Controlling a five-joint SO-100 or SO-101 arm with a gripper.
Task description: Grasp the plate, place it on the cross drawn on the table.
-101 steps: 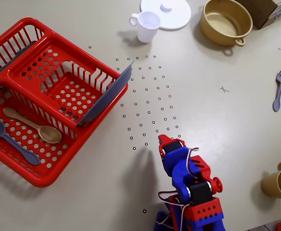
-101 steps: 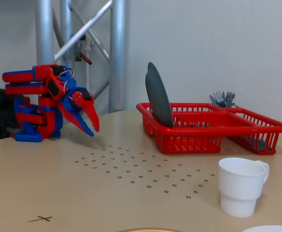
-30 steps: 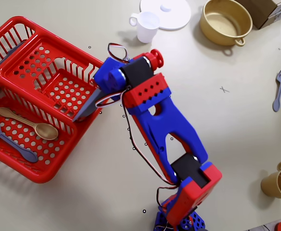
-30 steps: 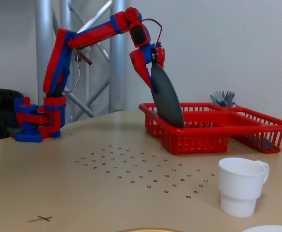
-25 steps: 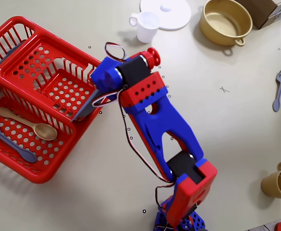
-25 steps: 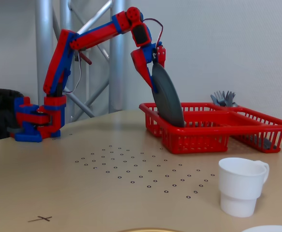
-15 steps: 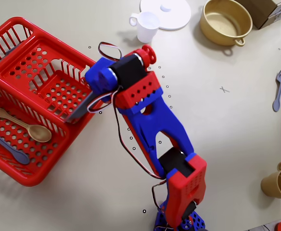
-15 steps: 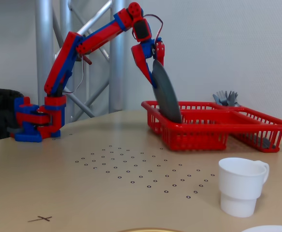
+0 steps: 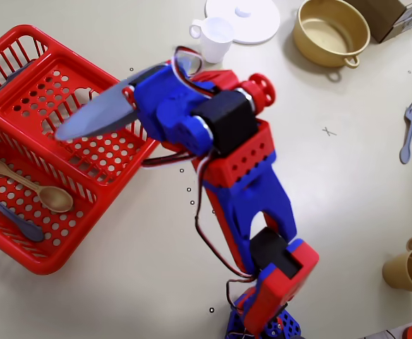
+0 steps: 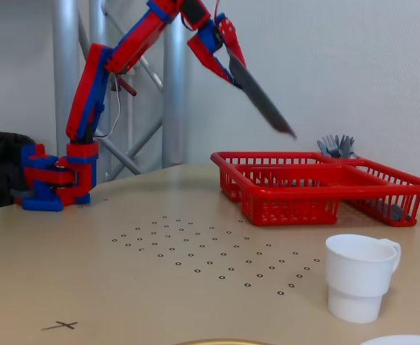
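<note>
The gripper (image 10: 233, 56) pinches the plate (image 10: 262, 98) by its rim, tilted clear above the red basket (image 10: 325, 188) for carrying to the cross (image 9: 328, 131).

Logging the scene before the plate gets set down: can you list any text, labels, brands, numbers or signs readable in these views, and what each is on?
No readable words, brands or numbers in either view.
Cross: a small hand-drawn "X" on the table, also visible in the fixed view.
Cardboard box: a pale label at its edge, too small and cut off to read.
Plate, basket, white cup: no markings visible.
</note>
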